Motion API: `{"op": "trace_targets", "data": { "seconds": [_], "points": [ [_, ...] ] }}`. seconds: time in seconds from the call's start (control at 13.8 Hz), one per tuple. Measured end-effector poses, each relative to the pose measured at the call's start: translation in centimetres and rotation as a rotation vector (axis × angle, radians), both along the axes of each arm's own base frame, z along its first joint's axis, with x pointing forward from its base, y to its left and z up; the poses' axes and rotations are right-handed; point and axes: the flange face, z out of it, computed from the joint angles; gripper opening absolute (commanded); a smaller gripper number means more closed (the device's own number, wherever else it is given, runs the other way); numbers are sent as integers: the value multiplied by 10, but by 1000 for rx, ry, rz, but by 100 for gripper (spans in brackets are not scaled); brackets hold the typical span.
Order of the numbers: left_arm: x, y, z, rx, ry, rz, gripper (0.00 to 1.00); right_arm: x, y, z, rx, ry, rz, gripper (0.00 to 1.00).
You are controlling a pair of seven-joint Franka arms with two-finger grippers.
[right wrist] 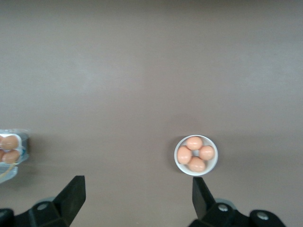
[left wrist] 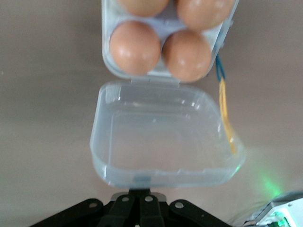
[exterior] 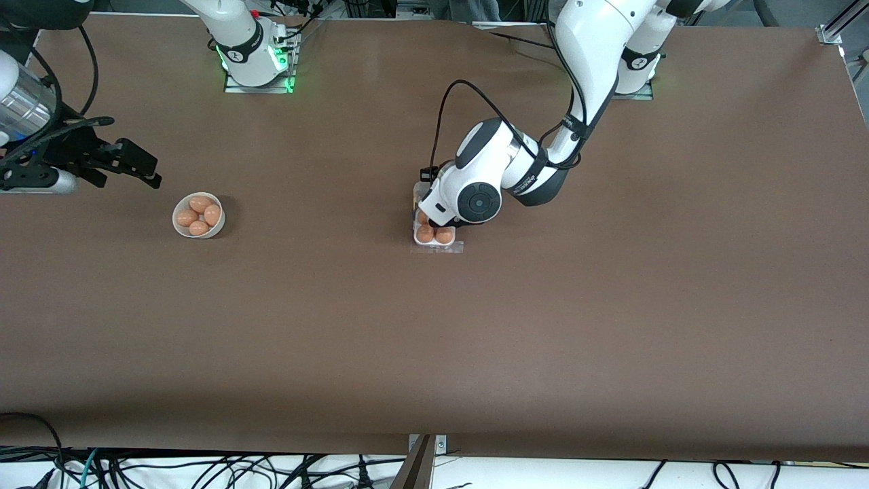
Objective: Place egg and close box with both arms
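Note:
The box [exterior: 436, 245] stands mid-table with its clear lid [left wrist: 165, 137] open and tilted up beside the whitish tray [left wrist: 107, 56]. All four cells hold light-brown eggs, such as one egg [left wrist: 135, 47] and another [left wrist: 187, 54]. My left gripper [left wrist: 140, 193] is shut, at the lid's free edge, its tips touching the rim; in the front view the arm's wrist hides it. My right gripper [exterior: 139, 166] is open and empty, up over the table beside the bowl toward the right arm's end; it also shows in the right wrist view [right wrist: 138, 196]. The box shows at the edge of that view [right wrist: 12, 149].
A round white bowl [exterior: 197, 237] with several eggs sits toward the right arm's end; it also shows in the right wrist view [right wrist: 176, 158]. A yellow and blue band [left wrist: 226, 118] lies beside the box. The brown table [exterior: 434, 339] spreads wide nearer the front camera.

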Motion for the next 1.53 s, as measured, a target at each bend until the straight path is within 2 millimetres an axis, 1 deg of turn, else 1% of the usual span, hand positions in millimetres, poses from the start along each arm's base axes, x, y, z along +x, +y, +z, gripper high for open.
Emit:
{"op": "trace_targets", "data": {
  "seconds": [0.15, 0.22, 0.36, 0.44, 0.58, 0.65, 0.73, 0.8, 0.87, 0.94, 1.02, 1.09, 1.16, 1.31, 1.45, 1.53],
  "points": [
    [9, 5, 0, 1, -24, 24, 0, 1, 5, 1, -19, -2, 13, 100],
    [19, 9, 4, -1, -45, 39, 0, 3, 8, 2, -23, -4, 20, 100],
    [43, 21, 19, -6, -94, 74, 0, 7, 10, 1, -38, -7, 28, 100],
    [54, 26, 28, -11, -117, 89, 3, 8, 11, 0, -47, -6, 32, 100],
    [70, 37, 38, -2, -155, 105, 20, 12, 13, -8, -60, 5, 39, 100],
    [77, 47, 41, 27, -182, 97, 30, 14, 13, -12, -61, 11, 39, 100],
    [85, 61, 44, 71, -201, 82, 42, 16, 13, -14, -61, 16, 39, 100],
    [94, 81, 49, 116, -207, 73, 52, 17, 14, -15, -61, 16, 39, 100],
    [107, 103, 58, 146, -218, 81, 56, 17, 14, -15, -61, 15, 40, 100],
    [125, 127, 73, 166, -245, 98, 65, 18, 15, -14, -61, 14, 41, 100],
    [142, 150, 89, 188, -286, 110, 72, 18, 15, -14, -61, 13, 42, 100],
    [156, 170, 106, 220, -334, 112, 75, 18, 15, -14, -61, 13, 42, 100],
    [167, 185, 122, 256, -385, 108, 79, 18, 15, -14, -61, 13, 42, 100],
    [181, 204, 146, 297, -456, 105, 86, 18, 15, -13, -61, 12, 42, 100],
    [193, 228, 156, 302, -480, 106, 97, 18, 15, -14, -61, 12, 42, 100],
    [200, 245, 159, 300, -484, 112, 99, 18, 15, -13, -61, 12, 42, 100]
  ]
}}
